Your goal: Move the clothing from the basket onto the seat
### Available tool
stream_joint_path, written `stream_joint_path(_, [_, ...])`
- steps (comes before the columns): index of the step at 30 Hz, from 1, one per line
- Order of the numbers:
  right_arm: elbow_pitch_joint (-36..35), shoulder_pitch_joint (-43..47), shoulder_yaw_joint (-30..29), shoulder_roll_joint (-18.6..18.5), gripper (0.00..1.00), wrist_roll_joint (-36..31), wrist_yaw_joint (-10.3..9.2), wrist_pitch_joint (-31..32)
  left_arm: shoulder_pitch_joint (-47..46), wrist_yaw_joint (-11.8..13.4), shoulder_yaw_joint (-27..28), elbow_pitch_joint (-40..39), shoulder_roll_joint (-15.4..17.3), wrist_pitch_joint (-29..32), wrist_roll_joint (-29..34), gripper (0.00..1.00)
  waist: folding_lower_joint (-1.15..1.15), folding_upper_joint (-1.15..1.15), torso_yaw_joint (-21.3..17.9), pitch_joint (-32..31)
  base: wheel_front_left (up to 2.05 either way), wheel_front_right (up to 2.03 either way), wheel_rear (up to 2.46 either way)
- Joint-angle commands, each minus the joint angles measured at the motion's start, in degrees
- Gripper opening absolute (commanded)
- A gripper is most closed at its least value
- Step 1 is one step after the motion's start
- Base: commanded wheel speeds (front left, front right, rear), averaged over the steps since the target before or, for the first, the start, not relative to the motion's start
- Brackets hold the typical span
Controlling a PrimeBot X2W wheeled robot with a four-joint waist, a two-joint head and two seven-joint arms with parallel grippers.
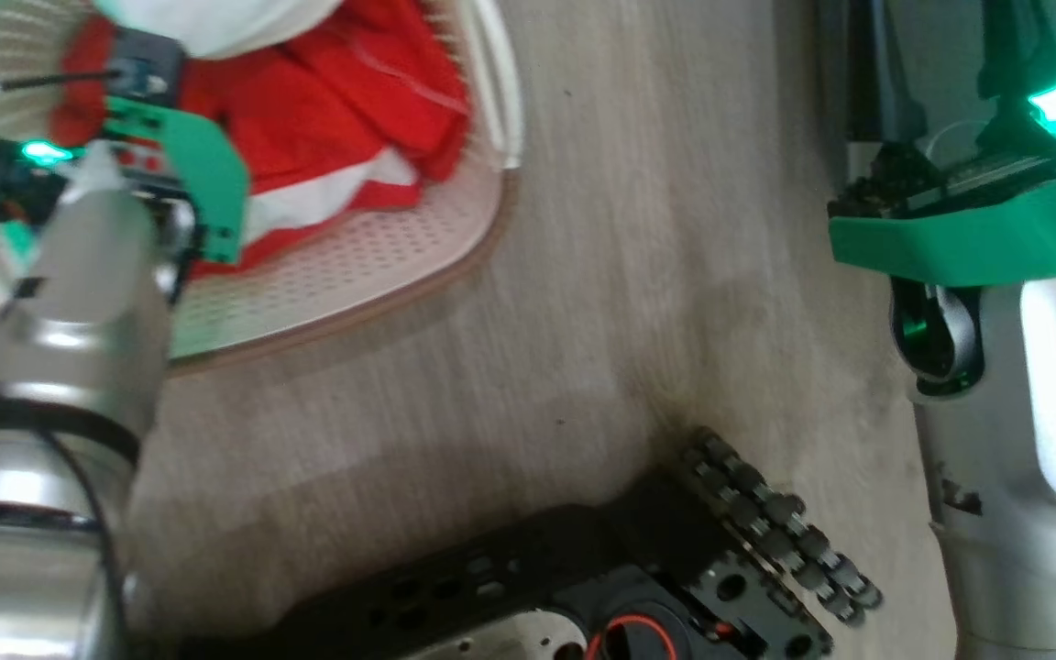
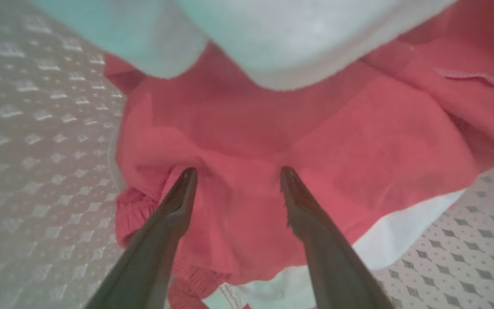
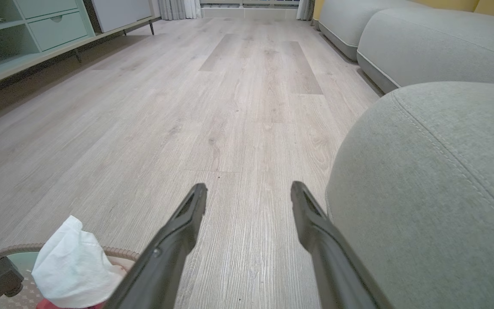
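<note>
The cream perforated basket (image 1: 372, 266) stands on the floor at the upper left of the head view. Red clothing (image 1: 335, 101) with a white stripe lies in it, under a white piece. My left arm reaches down into the basket. In the left wrist view my left gripper (image 2: 238, 171) is open, its two fingers spread right over the red clothing (image 2: 294, 141), tips at the fabric. My right gripper (image 3: 249, 189) is open and empty above the wood floor, beside the grey-green seat (image 3: 435, 180). The basket rim (image 3: 118, 252) and a white cloth (image 3: 73, 262) show at that view's lower left.
The robot's dark wheeled base (image 1: 601, 577) lies at the bottom of the head view. More grey sofa sections (image 3: 423, 43) run along the right, and a pale green cabinet (image 3: 24, 34) stands at the far left. Wood floor (image 3: 238, 94) stretches between them.
</note>
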Motion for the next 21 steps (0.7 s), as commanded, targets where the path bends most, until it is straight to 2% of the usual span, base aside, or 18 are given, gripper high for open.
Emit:
stream_joint_path(1, [-2.77, 2.02, 0.63, 0.56, 1.0, 1.54, -0.01, -0.36, 0.34, 0.58, 0.81, 0.82, 3.22, 0.37, 0.07, 1.0, -0.01, 0.0, -3.77, 3.32, 0.0, 0.0, 0.0])
stream_joint_path(4, [-3.5, 3.65, -0.75, 0.56, 1.0, 2.62, -0.01, -0.36, 0.19, 0.85, 0.28, 1.92, 4.02, -0.25, 0.34, 1.0, -0.01, 0.0, -4.71, 3.6, 0.0, 0.0, 0.0])
stream_joint_path(7, [-3.58, 5.06, -2.01, 0.56, 1.0, 3.19, -0.01, -0.36, 0.15, 0.45, 0.0, 2.38, 3.39, -0.67, 0.15, 1.0, -0.01, 0.0, -4.99, 3.46, 0.0, 0.0, 0.0])
stream_joint_path(8, [-3.47, 5.65, -2.57, 0.56, 1.0, 3.66, -0.01, -0.36, -0.04, 0.2, -0.07, 2.47, 2.9, -1.17, -0.04, 0.31, -0.01, 0.0, -5.11, 3.4, 0.0, 0.0, 0.0])
stream_joint_path(9, [-3.26, 6.13, -3.07, 0.56, 1.0, 4.16, -0.01, -0.36, -0.25, -0.06, -0.32, 2.53, 2.43, -1.78, -0.04, 0.0, -0.01, 0.0, -5.22, 3.34, 0.0, 0.0, 0.0])
stream_joint_path(12, [-2.48, 6.94, -3.76, 0.56, 1.0, 5.56, -0.01, -0.36, -0.48, -0.87, -1.07, 2.87, 1.13, -2.76, -0.07, 0.0, -0.01, 0.0, -5.57, 3.0, 0.0, 0.0, 0.0])
stream_joint_path(18, [-1.73, 6.31, -2.7, 0.56, 1.0, 7.84, -0.01, -0.36, -0.64, -1.41, -1.73, 3.55, 0.74, -3.65, -0.45, 0.0, -0.01, 0.0, -6.39, 2.07, 0.0, 0.0, 0.0])
stream_joint_path(21, [-1.18, 6.09, -2.94, 0.56, 1.0, 7.66, -0.01, -0.36, -0.5, -2.0, -2.01, 3.73, 0.05, -4.28, -0.84, 0.0, -0.01, 0.0, -5.48, 0.67, 0.0, 0.0, 0.0])
